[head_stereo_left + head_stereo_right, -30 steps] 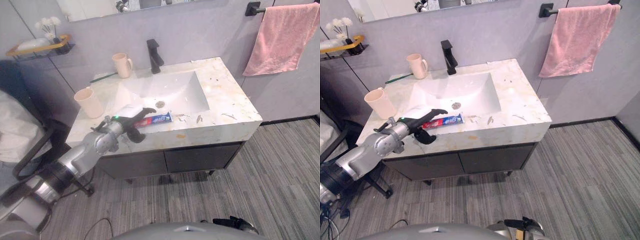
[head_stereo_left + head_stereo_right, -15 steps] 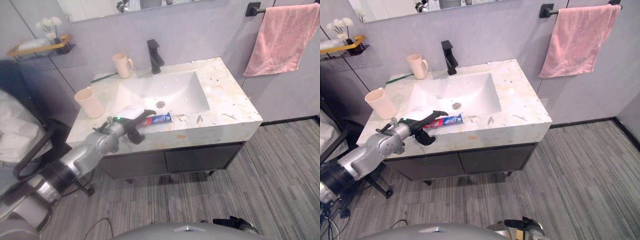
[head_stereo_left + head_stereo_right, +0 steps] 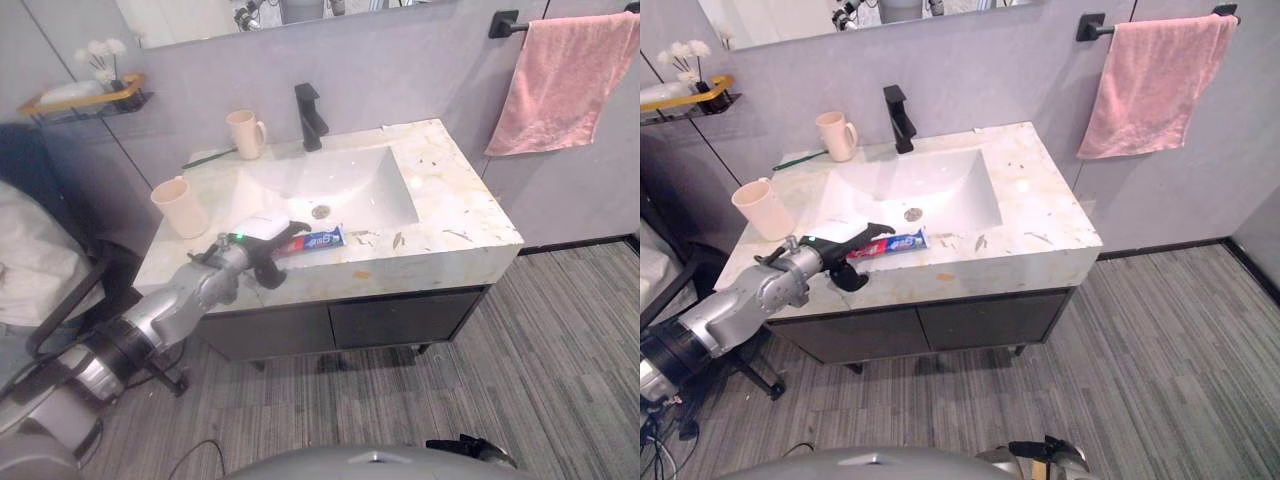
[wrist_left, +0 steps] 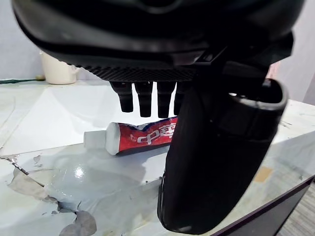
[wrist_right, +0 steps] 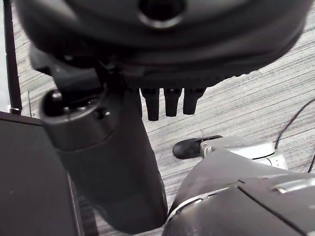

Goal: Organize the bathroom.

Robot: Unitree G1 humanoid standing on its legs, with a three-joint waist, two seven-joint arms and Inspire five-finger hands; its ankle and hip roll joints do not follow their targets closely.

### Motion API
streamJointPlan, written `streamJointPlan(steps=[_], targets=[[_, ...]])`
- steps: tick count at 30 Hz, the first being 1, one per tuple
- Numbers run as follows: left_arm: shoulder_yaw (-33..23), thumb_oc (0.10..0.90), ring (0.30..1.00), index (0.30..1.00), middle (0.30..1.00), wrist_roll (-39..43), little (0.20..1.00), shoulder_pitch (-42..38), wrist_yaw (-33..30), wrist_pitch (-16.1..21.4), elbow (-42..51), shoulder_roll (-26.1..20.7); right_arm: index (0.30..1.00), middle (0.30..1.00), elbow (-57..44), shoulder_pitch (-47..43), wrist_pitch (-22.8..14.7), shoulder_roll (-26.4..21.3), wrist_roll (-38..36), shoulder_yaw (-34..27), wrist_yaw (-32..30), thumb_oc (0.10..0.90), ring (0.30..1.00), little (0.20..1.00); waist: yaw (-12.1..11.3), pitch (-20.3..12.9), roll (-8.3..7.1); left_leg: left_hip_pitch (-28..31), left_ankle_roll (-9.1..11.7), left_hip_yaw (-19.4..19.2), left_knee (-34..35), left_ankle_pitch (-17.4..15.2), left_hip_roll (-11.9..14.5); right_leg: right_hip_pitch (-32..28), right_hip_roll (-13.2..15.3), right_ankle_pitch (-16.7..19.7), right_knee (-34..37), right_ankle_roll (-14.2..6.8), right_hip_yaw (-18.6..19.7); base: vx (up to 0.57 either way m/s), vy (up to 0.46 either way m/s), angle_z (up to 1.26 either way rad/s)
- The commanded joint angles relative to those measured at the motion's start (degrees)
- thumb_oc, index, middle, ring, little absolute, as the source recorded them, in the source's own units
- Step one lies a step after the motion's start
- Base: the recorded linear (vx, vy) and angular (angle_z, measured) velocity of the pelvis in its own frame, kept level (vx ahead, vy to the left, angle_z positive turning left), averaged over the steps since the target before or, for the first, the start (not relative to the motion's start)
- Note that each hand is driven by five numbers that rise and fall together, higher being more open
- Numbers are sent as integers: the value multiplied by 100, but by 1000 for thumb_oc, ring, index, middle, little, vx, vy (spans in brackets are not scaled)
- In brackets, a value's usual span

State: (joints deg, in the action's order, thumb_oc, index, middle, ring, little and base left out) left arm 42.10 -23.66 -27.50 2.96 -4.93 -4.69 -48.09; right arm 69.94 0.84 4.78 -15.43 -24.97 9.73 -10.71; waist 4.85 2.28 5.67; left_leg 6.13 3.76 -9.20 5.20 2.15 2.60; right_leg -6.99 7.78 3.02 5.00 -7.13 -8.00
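A red and blue toothpaste tube lies flat on the marble counter's front strip, just in front of the sink basin. My left hand reaches in from the left with its fingers straight, hovering just over the tube's cap end; it is open. In the left wrist view the tube lies under the fingertips, and the thumb hangs apart on the near side. My right hand hangs over the striped floor, fingers relaxed and holding nothing.
A beige cup stands at the counter's left edge. Another cup and a green toothbrush sit at the back left beside the black faucet. A pink towel hangs at the right, and a wall shelf at the left.
My left hand has sunk slightly, bringing its fingers closer to the tube's cap end. The tube has not moved.
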Motion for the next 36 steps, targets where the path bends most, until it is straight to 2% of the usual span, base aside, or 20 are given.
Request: streamJointPlan(steps=[1, 8, 15, 23, 29, 34, 36], targets=[[-609, 800, 900, 900, 900, 580, 900, -1328, -962, 57, -391, -37, 900, 900, 220, -248, -15, 25, 79, 137, -131, 800, 900, 900, -23, 124, -122, 117, -357, 20, -309, -490, -440, -38, -403, -338, -127, 75, -506, 0, 0, 0], [-851, 800, 900, 900, 900, 1336, 900, -1162, -856, 275, -539, 156, 900, 900, 176, -220, 25, 98, 157, 141, -182, 800, 900, 900, -15, 115, -181, 151, -389, 2, -300, -514, -443, -45, -429, -348, -136, 83, -459, 0, 0, 0], [-877, 800, 900, 900, 900, 1312, 900, -1114, -635, 131, -557, 218, 900, 900, 199, -271, 65, 109, 229, 169, -209, 800, 900, 900, -48, 86, -191, 186, -412, 34, -272, -526, -455, -75, -451, -352, -106, 86, -441, -4, 3, -1], [-735, 800, 900, 900, 900, 1174, 900, -1408, -162, -121, -504, 73, 900, 900, 218, -376, 97, 121, 139, 242, -212, 800, 900, 900, -87, 81, -187, 182, -423, 27, -315, -545, -446, -76, -444, -373, -158, 83, -472, 0, 0, 0], [-747, 800, 900, 900, 900, 1473, 900, -1423, -271, 47, -594, -45, 900, 900, 295, -399, 134, 138, 150, 226, -222, 800, 900, 900, -119, 61, -138, 215, -427, 24, -278, -553, -453, -94, -445, -383, -154, 77, -477, 0, 0, 0], [-959, 800, 900, 900, 900, 2033, 900, -1380, -443, 315, -455, -115, 900, 900, 387, -435, 100, 123, 98, 178, -200, 800, 900, 900, -175, 63, -106, 235, -422, 58, -258, -550, -452, -102, -446, -403, -187, 96, -493, -37, -2, 0], [-1071, 800, 900, 900, 900, 2158, 900, -1345, -485, 316, -363, -104, 900, 900, 437, -466, 72, 114, 83, 137, -189, 800, 900, 900, -204, 58, -102, 248, -418, 78, -253, -551, -450, -114, -450, -415, -200, 108, -502, -39, -5, 0]])
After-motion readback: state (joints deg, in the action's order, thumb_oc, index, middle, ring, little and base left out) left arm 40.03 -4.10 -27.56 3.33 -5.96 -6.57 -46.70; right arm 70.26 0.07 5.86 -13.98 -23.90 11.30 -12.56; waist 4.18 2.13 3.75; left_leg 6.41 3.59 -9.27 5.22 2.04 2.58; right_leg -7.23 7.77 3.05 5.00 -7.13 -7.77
